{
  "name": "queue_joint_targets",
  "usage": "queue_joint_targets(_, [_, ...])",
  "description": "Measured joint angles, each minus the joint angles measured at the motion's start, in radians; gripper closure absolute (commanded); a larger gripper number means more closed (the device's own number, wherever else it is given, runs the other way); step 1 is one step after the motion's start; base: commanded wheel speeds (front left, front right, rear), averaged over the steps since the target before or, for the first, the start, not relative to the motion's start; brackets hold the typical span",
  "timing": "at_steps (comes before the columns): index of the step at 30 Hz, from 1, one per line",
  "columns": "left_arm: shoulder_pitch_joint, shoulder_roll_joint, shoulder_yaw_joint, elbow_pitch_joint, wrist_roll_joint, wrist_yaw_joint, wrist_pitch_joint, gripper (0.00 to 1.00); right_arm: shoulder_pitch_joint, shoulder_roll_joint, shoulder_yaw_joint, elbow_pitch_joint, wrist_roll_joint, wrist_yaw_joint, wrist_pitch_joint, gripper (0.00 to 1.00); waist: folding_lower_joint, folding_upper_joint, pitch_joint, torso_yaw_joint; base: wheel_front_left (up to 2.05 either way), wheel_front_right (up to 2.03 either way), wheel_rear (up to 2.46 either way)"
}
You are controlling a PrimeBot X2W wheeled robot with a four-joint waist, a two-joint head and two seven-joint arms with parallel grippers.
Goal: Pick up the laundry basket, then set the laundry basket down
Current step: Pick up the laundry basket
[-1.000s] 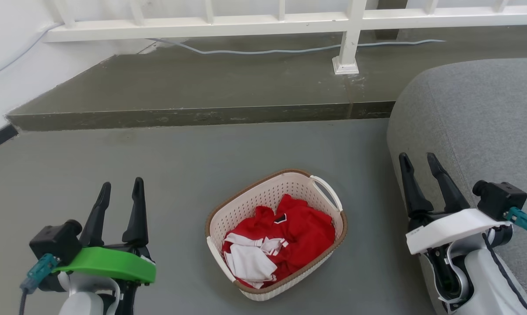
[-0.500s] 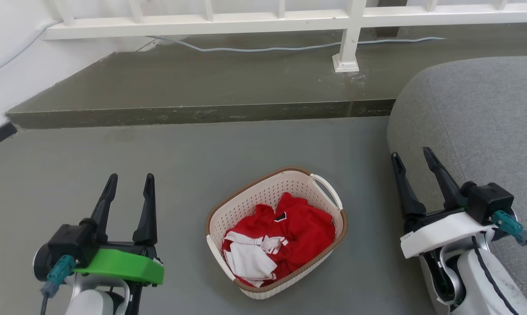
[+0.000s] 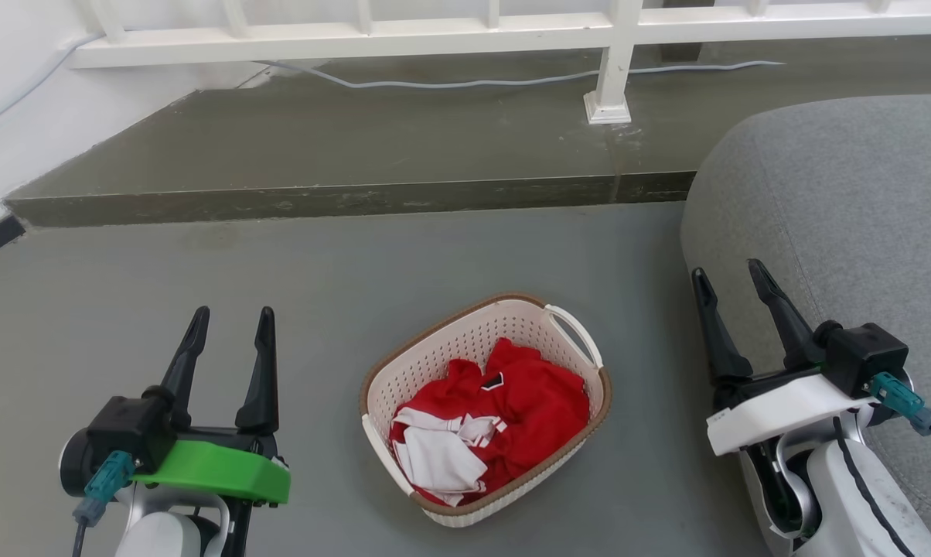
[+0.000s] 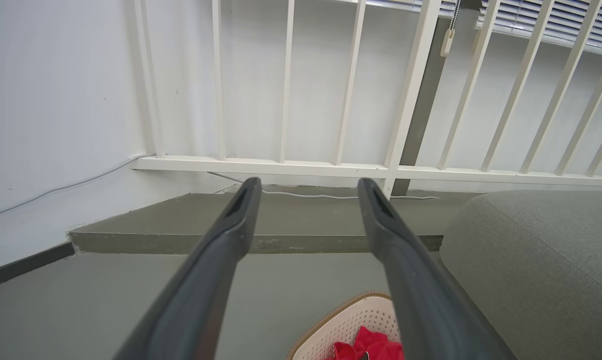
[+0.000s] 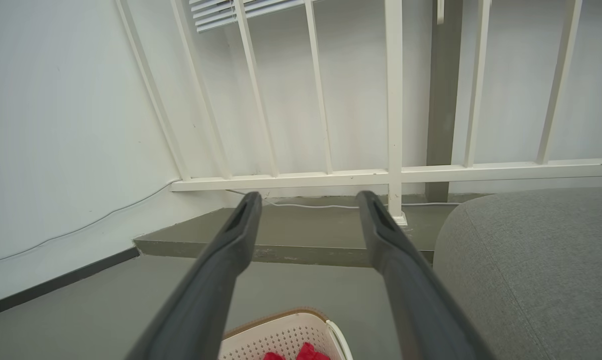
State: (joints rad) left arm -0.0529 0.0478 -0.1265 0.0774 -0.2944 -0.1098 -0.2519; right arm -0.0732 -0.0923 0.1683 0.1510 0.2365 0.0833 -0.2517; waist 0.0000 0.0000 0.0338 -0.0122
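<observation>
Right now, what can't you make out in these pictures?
- Bottom of the laundry basket: head view, covered by red and white clothes.
- Most of the basket: both wrist views, cut off by the bottom edge.
- Grey cushion: head view, cut off by the right edge.

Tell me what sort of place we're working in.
Probably a home living room, or a mock-up of one: a grey sofa, a basket of clothes on the floor, and a white railing.
</observation>
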Motion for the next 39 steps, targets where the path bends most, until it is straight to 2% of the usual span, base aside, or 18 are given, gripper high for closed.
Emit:
queue_joint_targets(12, [0.0, -0.002, 0.007, 0.001, 0.0, -0.004, 0.0, 0.0, -0.001, 0.012, -0.005, 0.0, -0.002, 0.013, 0.0, 0.0, 0.0, 0.0, 0.028, -0.018, 0.0, 0.0, 0.0])
queue_joint_targets(24, [-0.001, -0.003, 0.007, 0.023, -0.008, -0.005, 0.0, 0.0, -0.032, 0.016, -0.026, -0.022, -0.002, 0.021, 0.0, 0.0, 0.0, 0.0, 0.116, -0.042, 0.0, 0.0, 0.0])
queue_joint_targets(39, [-0.087, -0.006, 0.001, 0.251, -0.118, -0.013, 0.014, 0.0, -0.115, 0.024, -0.045, -0.058, -0.005, 0.029, 0.0, 0.0, 0.0, 0.0, 0.274, -0.071, 0.0, 0.0, 0.0])
